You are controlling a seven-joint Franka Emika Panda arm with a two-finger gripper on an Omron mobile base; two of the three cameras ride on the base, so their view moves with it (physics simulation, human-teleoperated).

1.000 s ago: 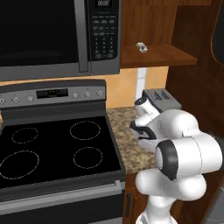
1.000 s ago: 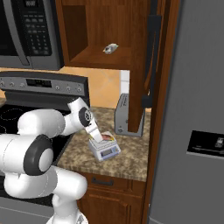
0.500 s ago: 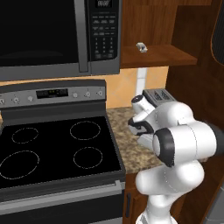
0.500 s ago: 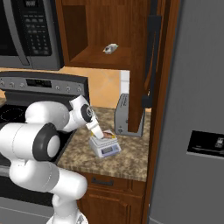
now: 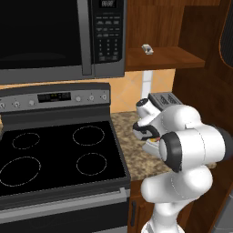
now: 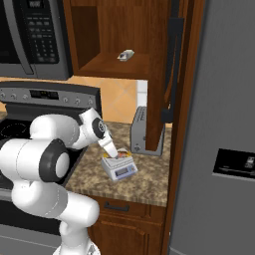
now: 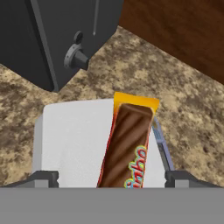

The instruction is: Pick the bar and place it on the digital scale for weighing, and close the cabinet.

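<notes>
Hand view showed the small flat orange-red wrapped bar (image 7: 128,146) lying on the light-grey squarish digital scale (image 7: 74,140), between the 2 spread fingertips of the gripper (image 7: 111,178), which held nothing. It looked light, thin and slippery; gripping across its narrow sides seemed best.

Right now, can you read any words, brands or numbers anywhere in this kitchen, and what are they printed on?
The bar lying on the digital scale: curly red lettering edged in yellow and light blue on its wrapper, partly cut off, not readable.
The microwave keypad and display: rows of small marks, too small to read.
The stove panel display: too blurred to read.
The fridge dispenser panel: no legible text.
</notes>
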